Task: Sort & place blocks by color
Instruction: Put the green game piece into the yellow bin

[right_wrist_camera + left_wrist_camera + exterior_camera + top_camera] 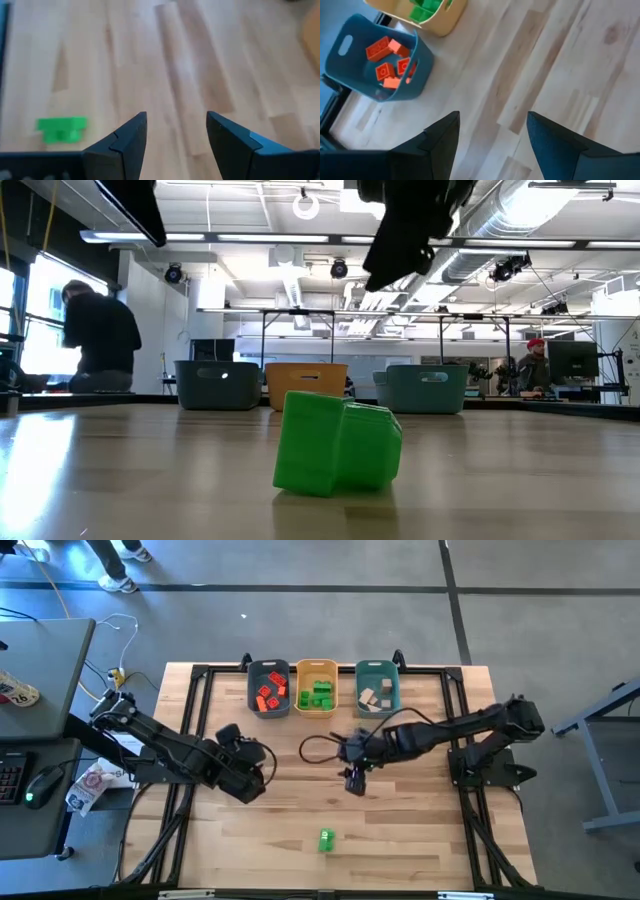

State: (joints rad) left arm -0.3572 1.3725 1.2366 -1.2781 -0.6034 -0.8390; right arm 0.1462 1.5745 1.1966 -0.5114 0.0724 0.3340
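Note:
One bright green block point(326, 839) lies alone on the table near its near edge; it fills the foreground of the low view point(337, 443) and shows in the right wrist view point(62, 129). Red-orange blocks point(269, 694) sit in the blue-grey bin point(268, 671), green blocks point(320, 695) in the orange-yellow bin point(318, 667), tan blocks point(377, 697) in the teal bin point(377, 668). My right gripper point(355, 781) hovers open over mid-table, empty point(175, 132). My left gripper point(262, 768) waits open at the left point(492, 135).
The three bins stand in a row along the table's far edge. Bare wood lies between the grippers and the lone green block. A black cable point(318, 750) loops by the right arm. A desk with keyboard and mouse stands left of the table; people show in the room beyond.

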